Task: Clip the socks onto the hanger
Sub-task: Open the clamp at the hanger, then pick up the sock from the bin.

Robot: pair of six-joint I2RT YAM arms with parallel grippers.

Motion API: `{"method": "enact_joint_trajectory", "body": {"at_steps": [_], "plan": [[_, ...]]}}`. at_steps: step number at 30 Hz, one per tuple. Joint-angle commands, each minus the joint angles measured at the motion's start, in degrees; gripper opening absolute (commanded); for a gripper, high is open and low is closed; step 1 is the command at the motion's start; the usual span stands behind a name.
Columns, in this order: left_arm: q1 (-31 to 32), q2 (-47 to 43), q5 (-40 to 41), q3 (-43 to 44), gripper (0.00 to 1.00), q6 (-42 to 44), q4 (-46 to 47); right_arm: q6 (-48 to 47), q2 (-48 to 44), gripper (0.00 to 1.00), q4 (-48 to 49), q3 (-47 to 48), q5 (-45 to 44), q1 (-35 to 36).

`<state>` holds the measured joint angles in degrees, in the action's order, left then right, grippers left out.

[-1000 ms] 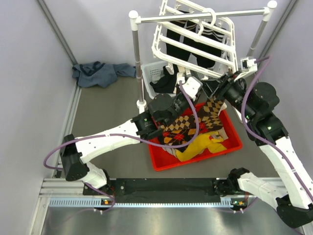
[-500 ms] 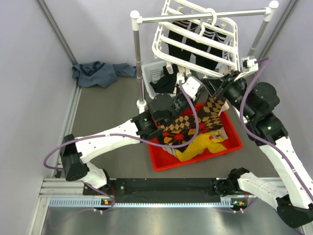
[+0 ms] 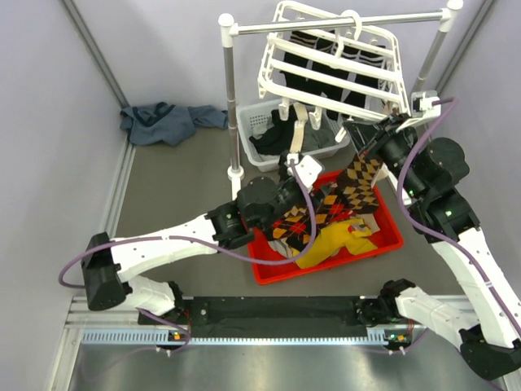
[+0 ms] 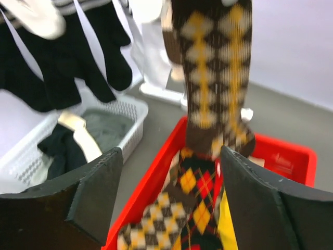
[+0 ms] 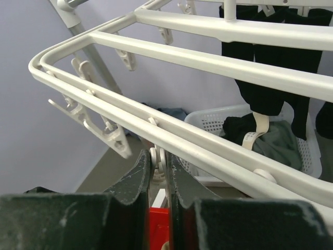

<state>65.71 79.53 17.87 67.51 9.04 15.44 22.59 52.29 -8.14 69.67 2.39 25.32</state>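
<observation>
The white hanger hangs from the rod, its bars filling the right wrist view. My right gripper is at its lower right edge, shut on a small white clip. Below that spot a brown argyle sock hangs upright, its toe reaching the red bin. More argyle socks lie in the bin. My left gripper is open, a little short of the hanging sock, with nothing between its fingers.
A yellow garment lies in the red bin. Dark striped socks hang from the hanger's far side. A white basket of dark clothes stands behind the rack post. A blue cloth lies at the back left.
My left gripper has opened and drawn back toward the near left, off the brown sock. The hanger has swung up and levelled. The right gripper stays at the clip.
</observation>
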Motion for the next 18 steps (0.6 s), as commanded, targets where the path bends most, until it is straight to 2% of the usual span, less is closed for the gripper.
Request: {"method": "enact_joint_trajectory", "body": {"at_steps": [1, 8, 13, 14, 18], "plan": [[0.03, -4.64, 1.73, -3.69, 0.81, -1.65, -3.30, -3.33, -1.14, 0.02, 1.02, -0.50, -2.22, -0.10], [-0.06, -3.59, 2.69, -9.31, 0.83, -6.31, -8.85, -7.38, -2.02, 0.03, -0.38, -0.32, -4.76, -0.10], [-2.16, 2.03, 0.51, -8.89, 0.75, -7.45, -9.11, -9.31, -2.20, 0.03, -1.00, -0.32, -5.29, -0.18], [-3.65, 3.08, -1.67, -8.45, 0.71, -7.80, -9.64, -9.40, -2.20, 0.03, -1.09, -0.41, -5.12, -0.10], [-7.70, 9.75, -6.08, -5.02, 0.68, -8.86, -11.57, -10.19, -2.28, 0.04, -1.44, -0.85, -5.12, -0.10]]}}
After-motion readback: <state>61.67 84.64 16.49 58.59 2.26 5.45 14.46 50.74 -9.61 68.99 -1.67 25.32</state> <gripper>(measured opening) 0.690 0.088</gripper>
